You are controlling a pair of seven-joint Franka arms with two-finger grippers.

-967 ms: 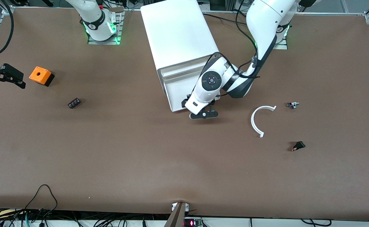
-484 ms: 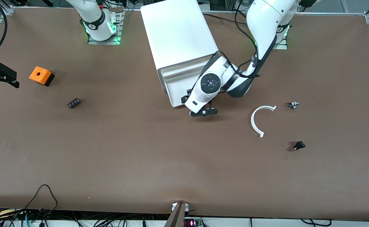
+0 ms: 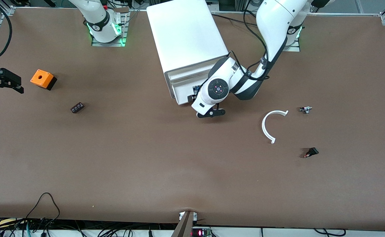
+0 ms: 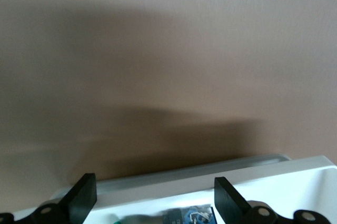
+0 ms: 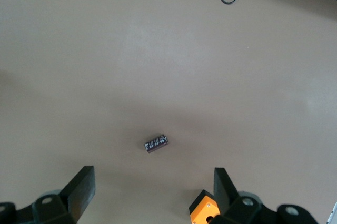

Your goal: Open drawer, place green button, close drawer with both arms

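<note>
The white cabinet [image 3: 186, 33] stands between the arms' bases. Its drawer [image 3: 182, 89] sticks out a short way toward the front camera. The button [image 3: 196, 88] lies in the drawer; in the left wrist view its blue and black body [image 4: 192, 216] and a bit of green show in the drawer [image 4: 295, 182]. My left gripper [image 3: 192, 97] is open at the drawer's front edge, which lies between its fingers [image 4: 81, 200]; nothing is held. My right gripper [image 3: 2, 81] is open and empty, up over the right arm's end of the table, and shows in its wrist view [image 5: 152, 192].
An orange box with a hole [image 3: 42, 79] [image 5: 202, 214] and a small black block [image 3: 77, 107] [image 5: 157, 143] lie near the right gripper. A white curved piece [image 3: 267, 126], a small metal part [image 3: 305, 109] and a black-and-red switch [image 3: 311, 152] lie toward the left arm's end.
The left gripper has moved toward the cabinet and the drawer has slid farther in with it. The right gripper has shifted slightly at the table's end.
</note>
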